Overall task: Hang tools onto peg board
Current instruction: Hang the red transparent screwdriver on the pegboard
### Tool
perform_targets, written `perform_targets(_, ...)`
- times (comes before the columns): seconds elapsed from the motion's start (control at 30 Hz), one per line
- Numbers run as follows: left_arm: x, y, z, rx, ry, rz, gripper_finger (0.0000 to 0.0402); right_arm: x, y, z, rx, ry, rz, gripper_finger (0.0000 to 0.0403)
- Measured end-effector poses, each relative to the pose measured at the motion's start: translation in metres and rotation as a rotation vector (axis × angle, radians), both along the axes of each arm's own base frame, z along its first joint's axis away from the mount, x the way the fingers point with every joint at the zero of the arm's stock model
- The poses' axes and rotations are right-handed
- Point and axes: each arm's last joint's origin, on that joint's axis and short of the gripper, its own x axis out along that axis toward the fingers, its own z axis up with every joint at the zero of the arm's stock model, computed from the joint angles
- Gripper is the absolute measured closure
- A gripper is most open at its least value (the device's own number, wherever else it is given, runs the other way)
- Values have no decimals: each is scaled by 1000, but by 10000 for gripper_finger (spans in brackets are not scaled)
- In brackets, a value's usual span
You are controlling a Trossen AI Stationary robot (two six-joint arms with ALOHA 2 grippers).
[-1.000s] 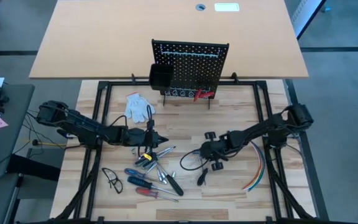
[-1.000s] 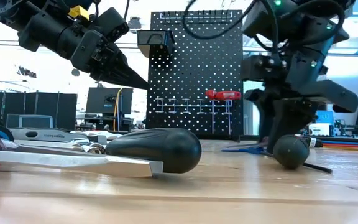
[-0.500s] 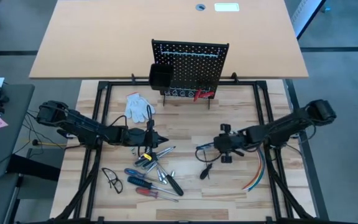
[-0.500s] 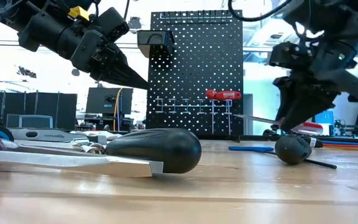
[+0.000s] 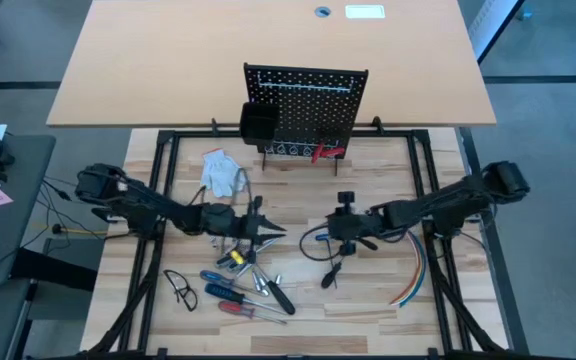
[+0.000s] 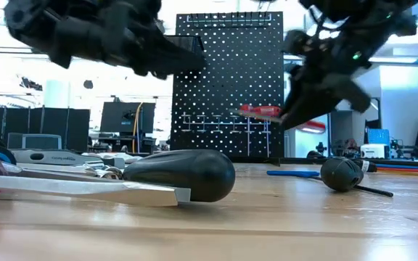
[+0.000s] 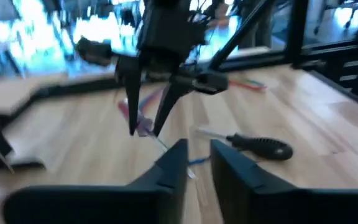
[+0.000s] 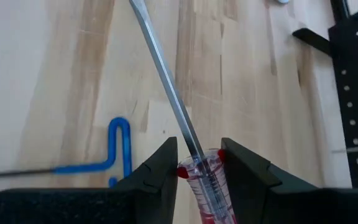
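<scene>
Two fingers of the right gripper [image 8: 197, 163] clamp a red screwdriver [image 8: 205, 180] by its handle above the table [image 5: 298, 200], shaft pointing left, well short of the peg board [image 5: 308, 100].

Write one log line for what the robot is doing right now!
right end effector: shut on red-handled screwdriver, above table | left end effector: slightly open, empty, over tool pile | peg board: one red tool hung
</scene>
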Motion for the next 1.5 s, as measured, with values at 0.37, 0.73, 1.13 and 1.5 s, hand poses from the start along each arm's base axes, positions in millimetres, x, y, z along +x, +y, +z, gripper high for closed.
perform_targets(0.37,60,20,-33,-292,362,165,191,30,8,-11,-196,57,-66,284)
perform_targets(0.73,68,21,-35,-360,374,103,261,32,14,-7,-217,18,-51,284)
perform_targets(1.13,68,20,-36,-385,388,54,386,33,17,-7,-215,11,-44,284)
perform_targets(1.5,65,23,-40,-358,410,87,401,33,18,-8,-121,-1,-40,265)
